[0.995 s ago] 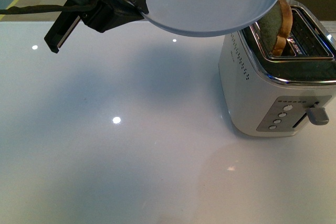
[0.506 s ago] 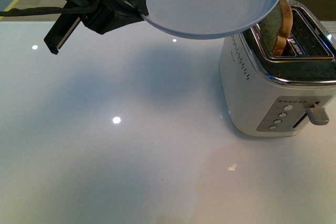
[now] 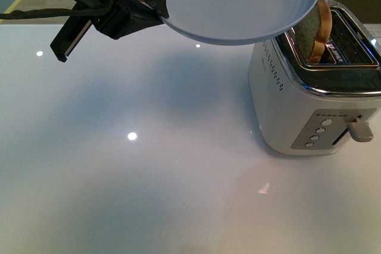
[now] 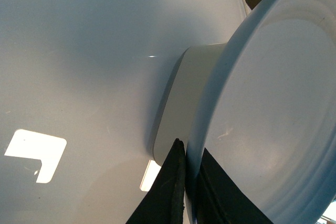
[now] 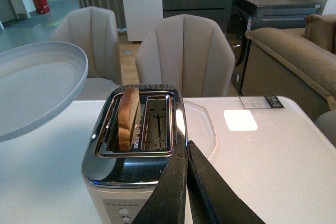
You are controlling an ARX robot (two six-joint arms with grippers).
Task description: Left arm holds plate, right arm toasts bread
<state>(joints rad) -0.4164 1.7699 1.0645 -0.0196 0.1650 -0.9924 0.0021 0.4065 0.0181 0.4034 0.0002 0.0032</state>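
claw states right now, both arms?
Left claw: closed on the plate rim.
Right claw: closed, holding nothing.

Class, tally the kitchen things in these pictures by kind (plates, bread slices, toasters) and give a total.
Plates: 1, the pale blue-grey plate, held up off the table
Bread slices: 1, the bread slice, standing in a toaster slot
Toasters: 1, the white toaster
Total: 3

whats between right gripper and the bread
Right wrist view: the empty second slot of the silver toaster lies between the black right gripper and the light brown bread slice.
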